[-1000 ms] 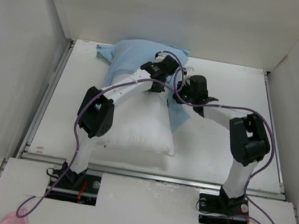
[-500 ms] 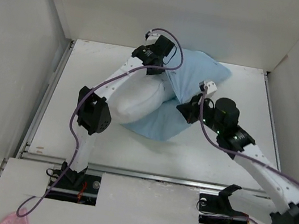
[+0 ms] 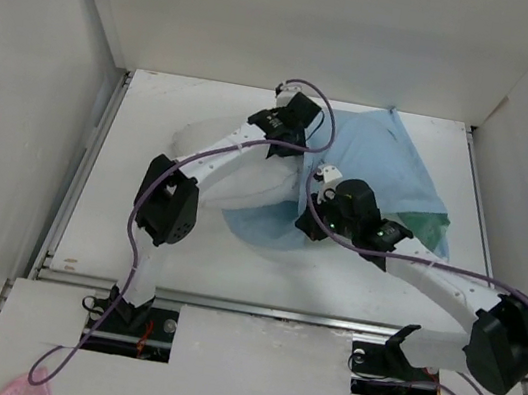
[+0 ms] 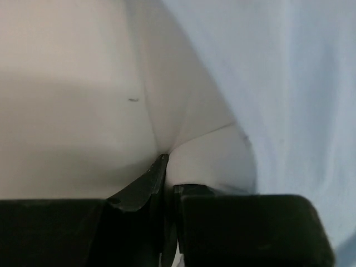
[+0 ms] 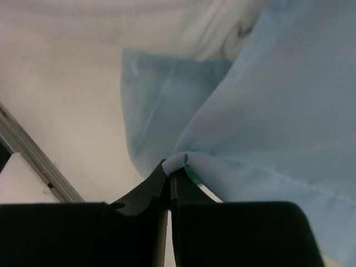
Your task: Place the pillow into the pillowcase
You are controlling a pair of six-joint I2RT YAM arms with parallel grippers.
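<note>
Blue pillowcase [image 3: 391,168] overlaps white pillow [image 3: 247,179], left arm [image 3: 220,155] crossing above it.

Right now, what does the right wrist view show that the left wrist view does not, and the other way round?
Only the right wrist view: the right gripper shut on a fold of the blue pillowcase, a green strip at that fold, and the table's metal rail. Only the left wrist view: the left gripper shut on a pinch of the white pillow. Both: blue pillowcase cloth on the right side of the picture.
</note>
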